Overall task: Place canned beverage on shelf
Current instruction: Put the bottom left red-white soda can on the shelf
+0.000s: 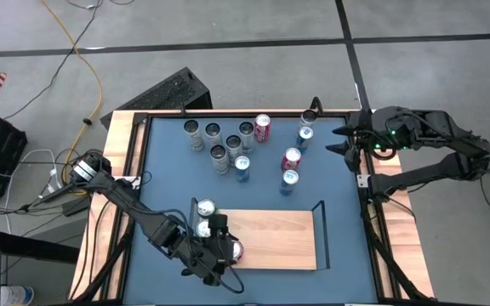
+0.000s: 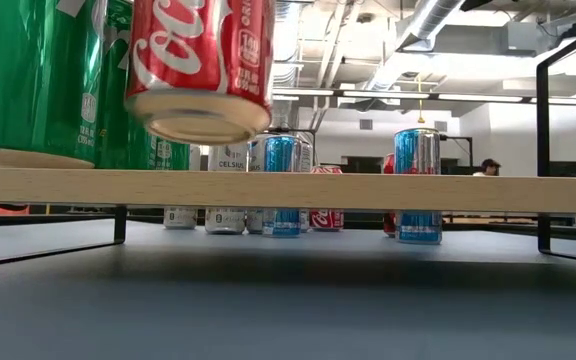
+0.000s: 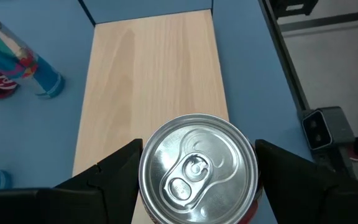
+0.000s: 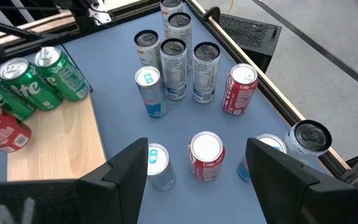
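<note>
The blue table (image 1: 168,170) carries the light-wood shelf (image 1: 270,238) near its front edge, and loose cans (image 1: 228,144) stand grouped toward the back. Three green cans (image 4: 30,87) stand at the shelf's left end. The left gripper (image 1: 219,251) is clamped on a red can (image 2: 203,65), which hangs tilted just above the shelf board. The right gripper (image 1: 343,140) waits at the table's right rear edge, its fingers apart and holding nothing.

Shelf (image 1: 275,238): right two-thirds of board bare, open from above. Left end blocked by three green cans (image 1: 204,218). Loose cans (image 1: 243,146) crowd the table behind; black rail (image 1: 321,223) bounds right end.
</note>
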